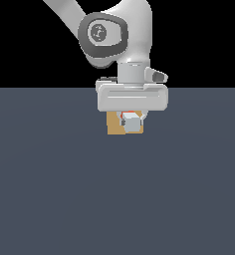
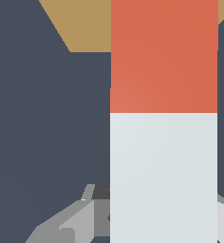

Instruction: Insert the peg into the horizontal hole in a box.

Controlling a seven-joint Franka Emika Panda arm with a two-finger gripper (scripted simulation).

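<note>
The peg (image 1: 131, 122) sits in my gripper (image 1: 132, 119), fingers closed on its pale half, its square grey end facing the exterior camera. Its red end (image 2: 163, 57) points away toward the box (image 1: 114, 125), still short of its tan face. The hole is hidden behind the peg. Grey floor (image 1: 50, 189) lies all around.

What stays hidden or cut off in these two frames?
- Hole: unseen in either view; the peg and pincer cover the box face.
- Peg distance from the box: wrist view cuts off the red end.
- Pincer fingertips: exterior view too small; the peg covers them in the wrist view.
</note>
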